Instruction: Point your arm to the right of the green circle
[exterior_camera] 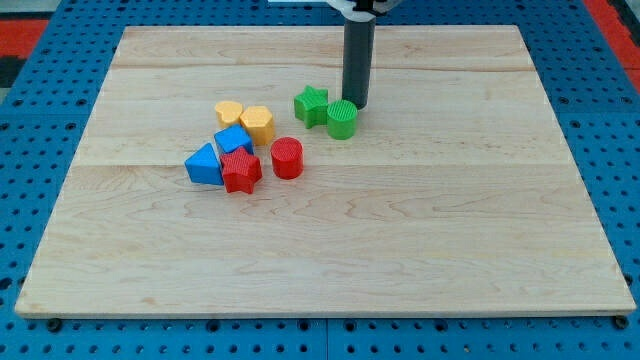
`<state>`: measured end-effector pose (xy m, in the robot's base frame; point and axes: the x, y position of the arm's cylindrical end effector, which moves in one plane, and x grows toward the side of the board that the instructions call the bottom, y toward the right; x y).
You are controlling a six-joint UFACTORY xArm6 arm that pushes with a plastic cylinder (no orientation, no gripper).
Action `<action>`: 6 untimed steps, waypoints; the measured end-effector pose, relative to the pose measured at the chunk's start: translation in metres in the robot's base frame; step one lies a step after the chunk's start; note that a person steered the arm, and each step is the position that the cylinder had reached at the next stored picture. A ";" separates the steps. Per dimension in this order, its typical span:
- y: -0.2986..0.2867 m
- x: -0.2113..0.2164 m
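A wooden bench (330, 240) is carrying eight small blocks. The green circle (342, 119) is sitting just right of the green star (311, 105), the two nearly touching. The dark rod is standing upright, and my tip (357, 106) is resting directly behind the green circle, at its upper right edge. Toward the view's left, a yellow heart (229, 112), yellow hexagon (258, 123), blue cube (232, 140), blue triangle (204, 165), red star (241, 171) and red cylinder (287, 158) are clustering together. The arm is carrying no gripper.
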<state>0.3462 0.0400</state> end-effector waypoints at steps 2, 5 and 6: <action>-0.002 0.000; 0.120 0.016; 0.109 0.051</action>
<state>0.3969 0.1492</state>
